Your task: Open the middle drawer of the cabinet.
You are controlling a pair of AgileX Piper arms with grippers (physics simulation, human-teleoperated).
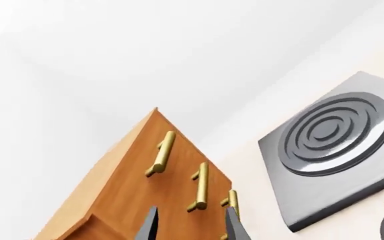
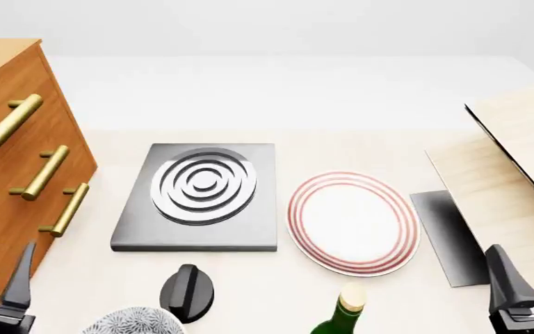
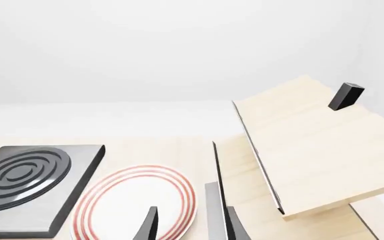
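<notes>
The cabinet [image 2: 7, 209] stands at the table's left, orange-brown with a lighter top and three brass bar handles. The middle drawer [image 2: 3, 182] is shut, flush with the other two; its handle [image 2: 39, 172] lies between the top and bottom handles. In the left wrist view the cabinet [image 1: 122, 200] is tilted, and the middle handle [image 1: 200, 186] sits just beyond my left gripper [image 1: 190, 227], which is open and empty. In the front view one left finger [image 2: 19, 278] shows in front of the cabinet's lower corner. My right gripper [image 2: 527, 261] is open and empty at the near right.
A grey hob plate with rings [image 2: 197, 191] lies in the middle. A white plate with red rings [image 2: 352, 223] is to its right. A black knob [image 2: 186, 292], a patterned bowl [image 2: 133, 321] and a green bottle [image 2: 341, 316] sit near the front. Pale wooden boards [image 2: 517, 167] rise at right.
</notes>
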